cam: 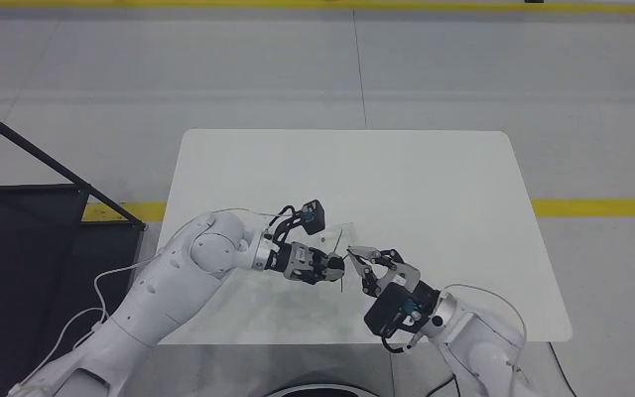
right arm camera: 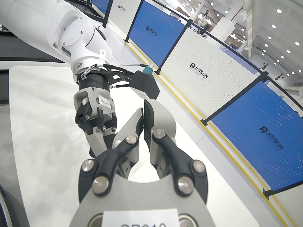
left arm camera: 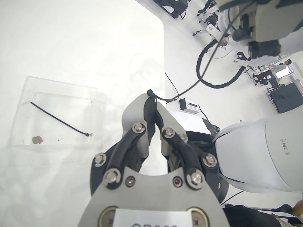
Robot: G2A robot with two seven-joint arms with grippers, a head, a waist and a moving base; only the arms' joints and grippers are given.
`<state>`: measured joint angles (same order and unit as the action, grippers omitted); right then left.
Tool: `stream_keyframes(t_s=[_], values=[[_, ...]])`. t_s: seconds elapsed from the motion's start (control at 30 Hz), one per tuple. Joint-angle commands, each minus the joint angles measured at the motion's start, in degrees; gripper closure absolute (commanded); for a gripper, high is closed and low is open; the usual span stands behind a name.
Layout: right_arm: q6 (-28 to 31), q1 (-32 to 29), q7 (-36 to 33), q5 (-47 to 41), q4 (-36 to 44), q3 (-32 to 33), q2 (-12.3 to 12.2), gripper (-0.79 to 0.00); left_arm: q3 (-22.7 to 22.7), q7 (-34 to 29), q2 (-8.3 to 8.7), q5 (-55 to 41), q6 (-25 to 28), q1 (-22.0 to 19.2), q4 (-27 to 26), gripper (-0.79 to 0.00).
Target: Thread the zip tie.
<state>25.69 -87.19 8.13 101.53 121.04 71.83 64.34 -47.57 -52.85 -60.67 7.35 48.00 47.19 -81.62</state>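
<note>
Left gripper [left arm camera: 150, 105] is pressed together on a black zip tie [left arm camera: 149, 92]. The head pokes just past the fingertips, and the thin strap bows off sideways and up toward the other arm; I can't trace its far end. Right gripper [right arm camera: 143, 115] has its tips pressed together too, and I can't tell if anything sits between the pads. In the top view the two grippers are nose to nose over the near part of the white table [cam: 446, 179]. Risks, as I judge them:

- The grip is short and right behind the head, so the tie could swivel in the pads and turn the slot off line.
- The strap looks springy and free along its run, so the tail may flick past the head instead of going in.
- The tips are so near each other that a slightly misaligned push could knock finger on finger or drag the tie out.

Just beyond, a clear tray [left arm camera: 61, 84] on the table holds a spare zip tie [left arm camera: 59, 118] lying flat and a brown speck [left arm camera: 37, 139]. A low sweep could bump the tray.

Writing: a white sticker [left arm camera: 151, 217] with cut-off print on the left gripper's base, a second sticker [right arm camera: 140, 218] likewise on the right's, and a small sticker [right arm camera: 105, 102] on the left gripper seen from the right wrist. Farthest off, logos repeat along the blue and white fence panels [right arm camera: 198, 55]. Print is left unread.
</note>
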Motion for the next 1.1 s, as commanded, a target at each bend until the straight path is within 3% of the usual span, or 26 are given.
stream_keyframes(t_s=[0.0, 0.63, 1.07], values=[[-0.1, 0.0, -0.2, 0.3, 0.1, 0.1, 0.0, 0.0, 0.0, 0.0, 0.05, -0.1, 0.0, 0.0, 0.0, 0.0], [-3.3, -1.9, 0.0, 2.3, 1.0, 1.1, -0.3, 0.0, 1.1, -1.6, 0.34, -0.6, 0.0, -0.6, -0.4, 0.0], [0.3, -1.4, 0.9, 4.3, 1.1, 0.2, -0.6, 0.0, 0.9, 0.2, 0.49, -0.4, -0.5, -0.6, -0.3, 0.0]])
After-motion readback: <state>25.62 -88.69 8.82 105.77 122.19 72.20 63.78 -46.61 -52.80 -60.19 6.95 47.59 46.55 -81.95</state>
